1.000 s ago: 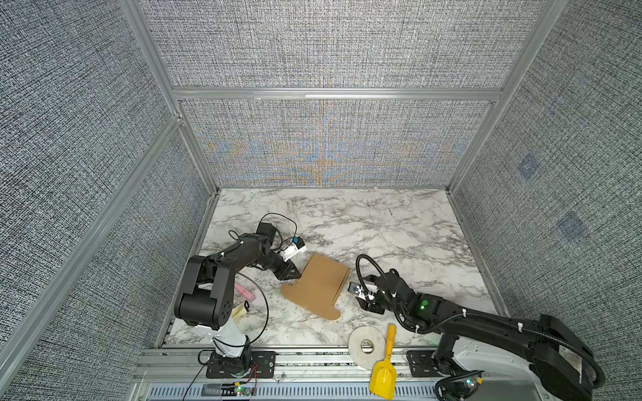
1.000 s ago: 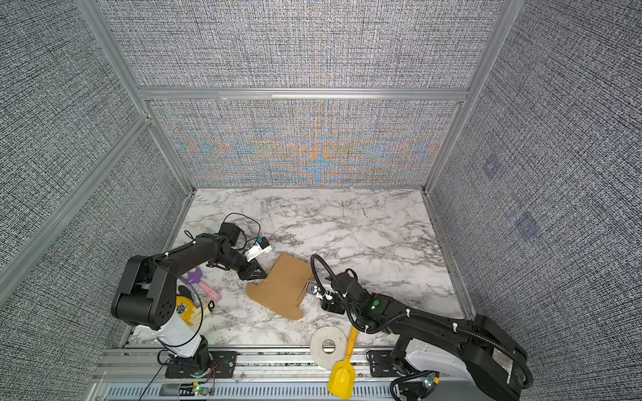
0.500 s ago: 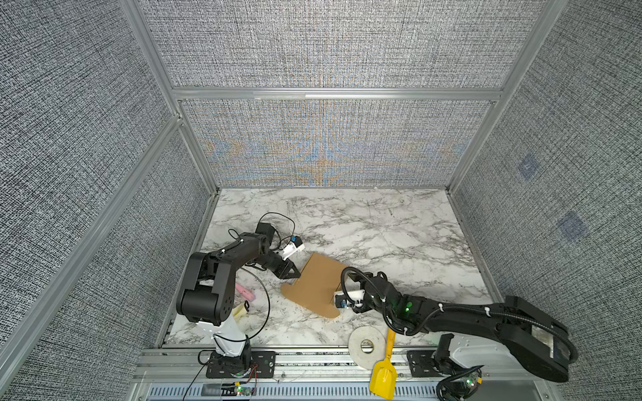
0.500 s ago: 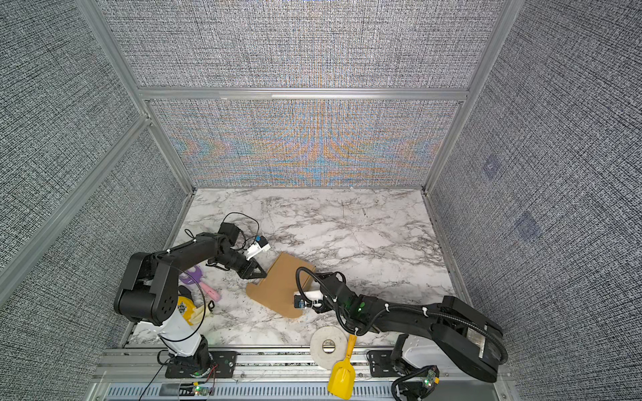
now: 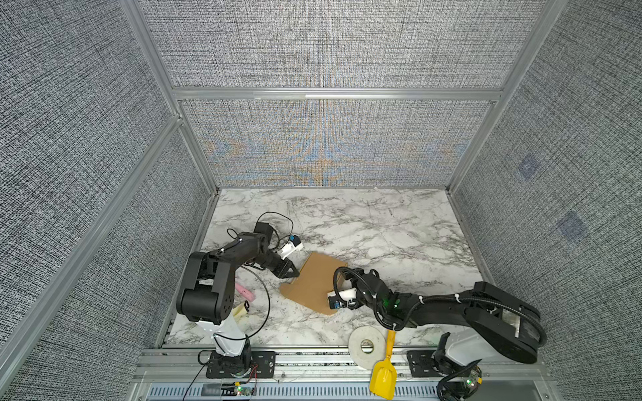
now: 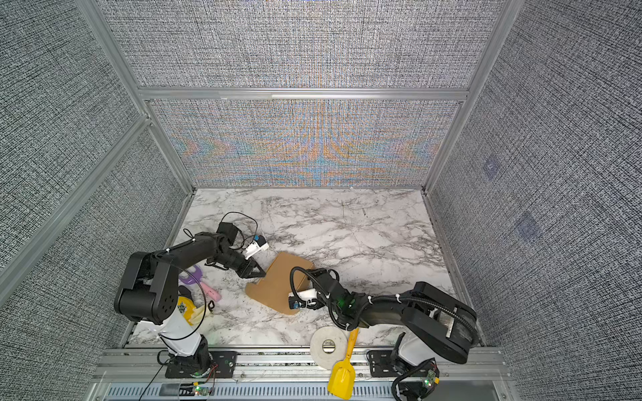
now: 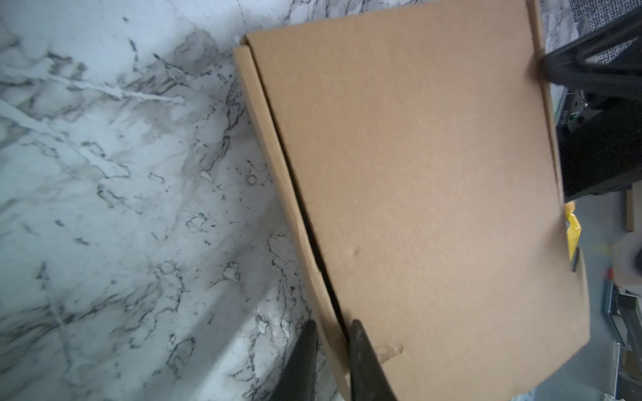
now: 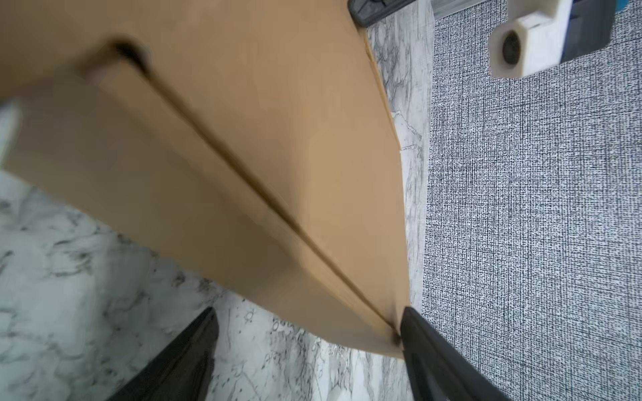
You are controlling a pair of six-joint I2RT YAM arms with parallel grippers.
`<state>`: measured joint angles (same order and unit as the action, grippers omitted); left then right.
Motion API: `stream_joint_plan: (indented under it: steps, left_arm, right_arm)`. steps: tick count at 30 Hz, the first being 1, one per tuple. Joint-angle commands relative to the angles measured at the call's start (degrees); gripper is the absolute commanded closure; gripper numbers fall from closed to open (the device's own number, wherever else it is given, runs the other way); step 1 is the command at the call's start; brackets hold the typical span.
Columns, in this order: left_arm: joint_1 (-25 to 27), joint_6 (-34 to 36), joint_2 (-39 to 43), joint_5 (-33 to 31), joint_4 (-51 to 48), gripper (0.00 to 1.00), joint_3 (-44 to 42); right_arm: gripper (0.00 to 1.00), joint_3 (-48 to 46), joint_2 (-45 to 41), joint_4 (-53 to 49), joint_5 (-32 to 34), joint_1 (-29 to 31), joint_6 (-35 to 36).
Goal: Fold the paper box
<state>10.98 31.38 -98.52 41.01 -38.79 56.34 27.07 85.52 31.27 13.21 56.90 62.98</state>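
My arms are matte black and blocky: left arm (image 5: pixel 222 270) at lower left, right arm (image 5: pixel 486 312) at lower right. White, blue-tipped wrist cameras (image 5: pixel 291 247), looping black cables (image 5: pixel 335 284), white zip ties (image 5: pixel 457 297); the left gripper (image 7: pixel 332 324) has tapered black fingers (image 7: pixel 364 364).

**Matt cardboard on a smooth marble-look top**

The paper box (image 7: pixel 434 194) is plain brown cardboard, matt and faintly grainy, with a small dent and a scuffed patch near one edge. The tabletop (image 5: pixel 382 222) has a white-and-grey marble pattern and a smooth, slightly shiny face; stone or laminate cannot be told. The walls (image 5: pixel 330 45) are coarse grey woven cloth, set in brushed aluminium frame bars (image 5: pixel 333 93). The tape roll (image 5: pixel 357 350) looks matt white. The scoop (image 5: pixel 382 380) is smooth yellow plastic, and the right arm's shell (image 5: pixel 500 312) is matt black plastic.
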Motion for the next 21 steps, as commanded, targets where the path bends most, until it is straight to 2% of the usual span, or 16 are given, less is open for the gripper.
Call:
stream_joint_plan:
  steps: [1, 9, 14, 21]
  left_arm:
    - [-0.20, 0.86, -0.35, -3.53, 1.15, 0.79, -0.24]
    - [-0.26, 0.94, -0.39, -1.73, 0.95, 0.79, -0.36]
    - [-0.26, 1.12, -0.38, -1.13, 0.64, 0.77, 0.16]
    - [-0.26, 1.37, 1.62, 0.45, -0.03, 0.74, 1.09]
  right_arm:
    - [0.18, 0.57, 1.40, 5.14, -2.37, -0.43, 1.68]
    - [0.22, 1.30, 5.01, 10.58, -4.92, -0.97, 2.94]
    - [0.34, 2.26, 4.95, 10.84, -6.33, -1.30, 2.17]
    - [0.39, 2.59, 4.67, 10.65, -7.49, -2.34, 0.72]
